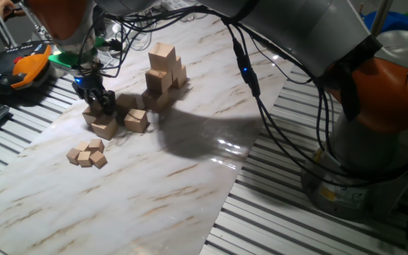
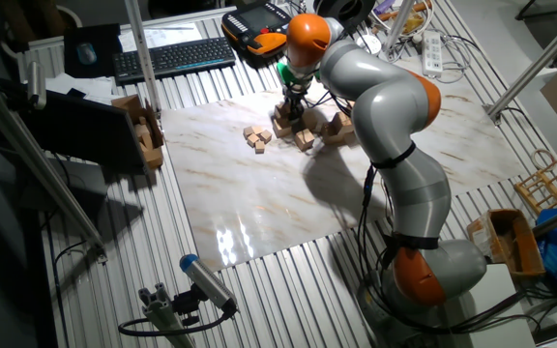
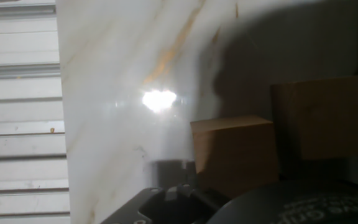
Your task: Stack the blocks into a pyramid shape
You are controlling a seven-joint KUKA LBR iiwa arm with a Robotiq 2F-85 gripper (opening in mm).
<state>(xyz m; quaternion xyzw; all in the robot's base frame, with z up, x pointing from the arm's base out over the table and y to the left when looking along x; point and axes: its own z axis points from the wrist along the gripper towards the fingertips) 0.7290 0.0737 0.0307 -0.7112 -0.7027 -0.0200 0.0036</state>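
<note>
Pincer lowered among the loose blocks at the near-left edge of the group on the marble desk; whether it is released or clenched on a block cannot be told, since the fingers are dark and crowded by wood. The partial stack lies to the pincer's right and farther back, so a lifted block would probably travel that way. Small cubes sit apart. The hand view shows two blocks, shadowed, fingertips cut off.
</note>
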